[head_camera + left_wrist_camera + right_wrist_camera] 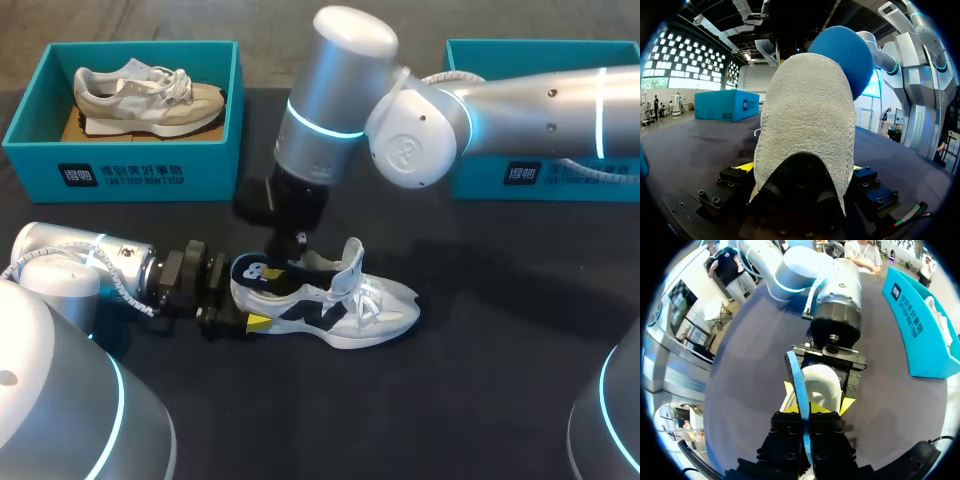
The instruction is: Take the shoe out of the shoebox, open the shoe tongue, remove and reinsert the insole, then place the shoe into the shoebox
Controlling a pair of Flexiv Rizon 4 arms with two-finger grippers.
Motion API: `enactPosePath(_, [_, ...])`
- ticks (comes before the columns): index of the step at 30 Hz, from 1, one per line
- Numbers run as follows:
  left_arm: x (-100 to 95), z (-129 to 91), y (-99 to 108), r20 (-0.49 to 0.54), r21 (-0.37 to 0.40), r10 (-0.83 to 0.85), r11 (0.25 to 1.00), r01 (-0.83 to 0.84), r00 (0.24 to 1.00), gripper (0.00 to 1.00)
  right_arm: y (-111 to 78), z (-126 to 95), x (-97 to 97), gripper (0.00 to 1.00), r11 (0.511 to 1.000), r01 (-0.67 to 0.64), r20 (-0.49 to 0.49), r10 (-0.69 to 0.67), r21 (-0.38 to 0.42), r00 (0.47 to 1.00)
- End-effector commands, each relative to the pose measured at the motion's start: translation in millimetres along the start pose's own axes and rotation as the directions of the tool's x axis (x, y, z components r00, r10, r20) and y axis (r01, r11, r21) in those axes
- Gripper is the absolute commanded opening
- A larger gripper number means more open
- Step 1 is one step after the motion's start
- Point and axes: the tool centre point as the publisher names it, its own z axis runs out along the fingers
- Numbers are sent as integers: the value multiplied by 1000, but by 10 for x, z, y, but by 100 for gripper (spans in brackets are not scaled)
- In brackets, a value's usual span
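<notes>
heel of sneaker [805, 125], white and navy, grey suede counter: stands upright on the black table [480, 380], out of any box, heel toward the left arm.
left gripper [801, 172]: yellow tips clamped on the heel from both sides, spread only as wide as the heel.
insole [842, 55], blue: heel end stands up out of the collar; forepart hidden inside the shoe.
right gripper [806, 435]: comes down from above, fingers nearly together, pinching the insole's edge.
teal shoebox [120, 175]: back left of the table, holds a beige shoe [150, 95].
second teal shoebox [540, 175]: back right, inside hidden by the right arm.
step in hand, as judged: working the insole at the collar.
handling note: clamp the heel firmly so the shoe cannot lift. draw the insole along the shoe's length, not sideways, to spare the raised tongue [352, 262] and avoid creasing the foam.
</notes>
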Motion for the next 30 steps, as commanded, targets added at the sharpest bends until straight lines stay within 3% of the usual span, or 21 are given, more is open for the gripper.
enactPosePath(1, [-20,13,34,3,0,0,1000,0,1000,0,-14,-145,50,0,1000,8,33,-8,-11,999])
enactPosePath(6, [-20,13,34,3,0,0,1000,0,1000,0,9,-255,41,0,998,37,60,-34,-44,998])
enactPosePath(9, [-20,13,34,3,0,0,1000,0,1000,0,21,-455,48,0,994,66,101,-57,-91,993])
enactPosePath(17, [-20,13,34,3,0,0,1000,0,1000,0,79,-761,-4,0,985,84,141,-63,-151,988])
enactPosePath(24, [-20,13,34,3,0,0,1000,0,1000,0,120,-1019,-36,0,964,81,181,-35,-252,983])
enactPosePath(30, [-20,13,34,3,0,0,1000,0,1000,0,140,-1079,-40,0,962,61,186,-11,-265,982])
